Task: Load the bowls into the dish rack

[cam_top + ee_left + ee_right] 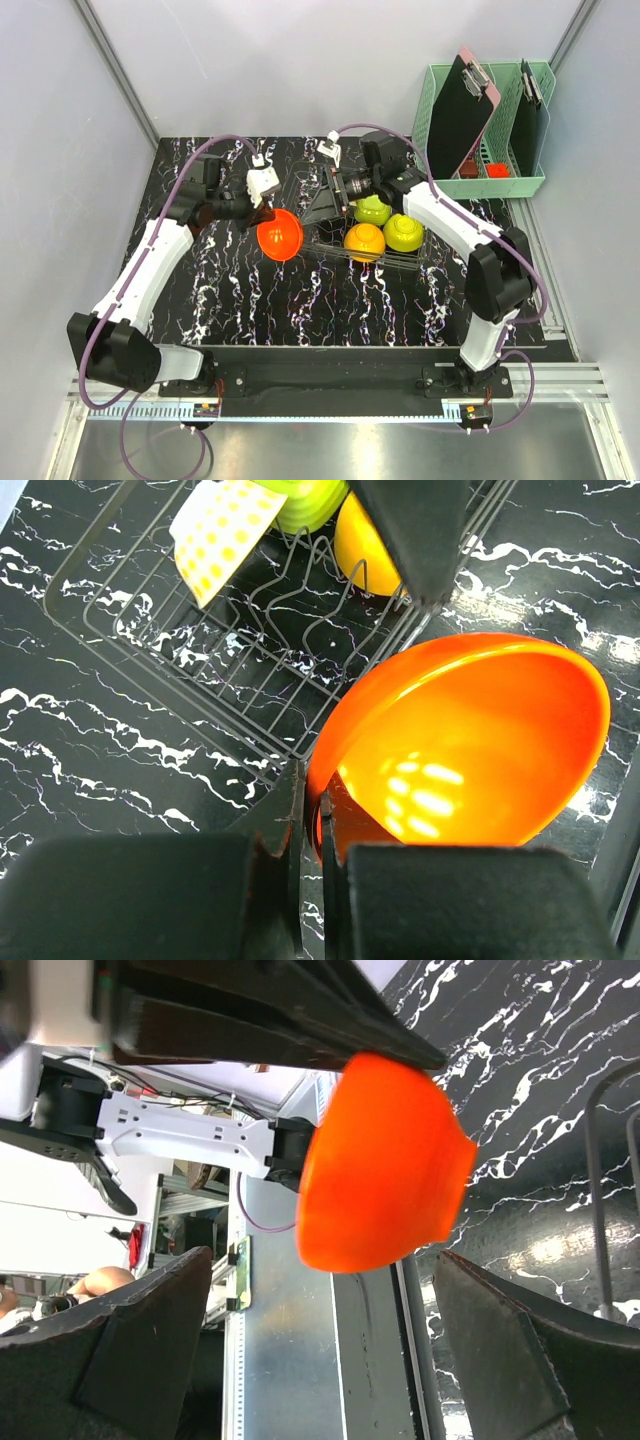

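My left gripper (pixel 268 213) (pixel 318 825) is shut on the rim of a red-orange bowl (pixel 280 236) (pixel 470 750) (pixel 380 1160), holding it tilted just left of the wire dish rack (pixel 395 258) (pixel 230 650). Three bowls sit in the rack: lime green (pixel 373 209) (pixel 305 505), orange (pixel 364 240) (pixel 365 550) and yellow-green (pixel 404 232). My right gripper (pixel 322 205) (pixel 320 1345) stands wide open over the rack's left end, facing the held bowl. Nothing lies between its fingers (pixel 130 1340). The rack's near-left section is bare wire.
A mint-green plastic basket (pixel 440 185) with clipboards (pixel 462 110) stands at the back right, a small red item (pixel 497 170) inside. Grey walls close in the black marbled table (pixel 300 300) at left and back. A dotted yellow-white finger pad of my right gripper hangs over the rack.
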